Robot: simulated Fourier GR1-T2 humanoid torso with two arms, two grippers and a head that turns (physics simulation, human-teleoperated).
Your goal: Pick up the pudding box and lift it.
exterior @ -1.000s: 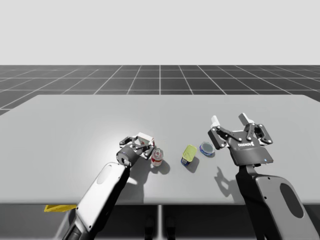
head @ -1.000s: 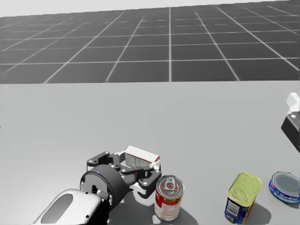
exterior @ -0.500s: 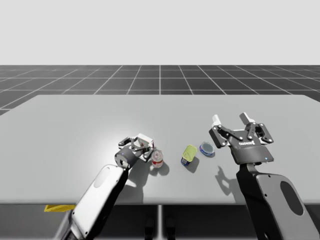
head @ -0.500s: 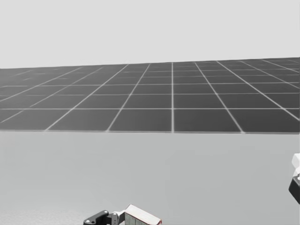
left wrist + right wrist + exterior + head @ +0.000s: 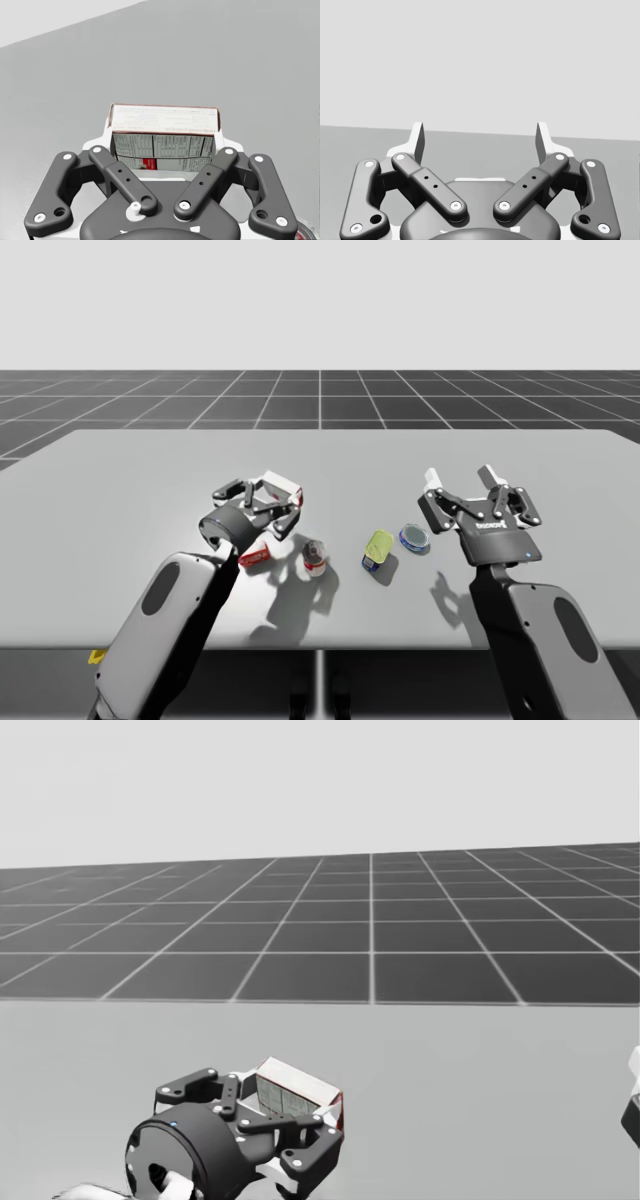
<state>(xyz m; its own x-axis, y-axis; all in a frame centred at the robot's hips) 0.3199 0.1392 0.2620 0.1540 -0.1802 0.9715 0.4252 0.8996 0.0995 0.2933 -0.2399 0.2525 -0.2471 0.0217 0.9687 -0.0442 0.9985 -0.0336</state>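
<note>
The pudding box (image 5: pixel 284 485), white with a red edge, hangs above the grey table (image 5: pixel 120 490), with my left gripper (image 5: pixel 272 502) shut on it. In the head view the box (image 5: pixel 300 1078) juts out of that gripper (image 5: pixel 283 1112) with bare grey table behind it. From the left wrist the box (image 5: pixel 165 120) sits squarely between the fingers of the left gripper (image 5: pixel 165 150), both pressing its sides. My right gripper (image 5: pixel 465 485) hovers open at the table's right, and from its own wrist the right gripper (image 5: pixel 480 140) holds nothing.
On the table stand a red-and-white can (image 5: pixel 315 557), a yellow-topped blue tin (image 5: pixel 377 548) and a flat blue can (image 5: pixel 414 538). A small red thing (image 5: pixel 255 557) lies under my left gripper. Wide bare table lies to the left and behind.
My left gripper has risen off the table with the pudding box in it. My head turned upward a second ago. The right arm has barely moved.
</note>
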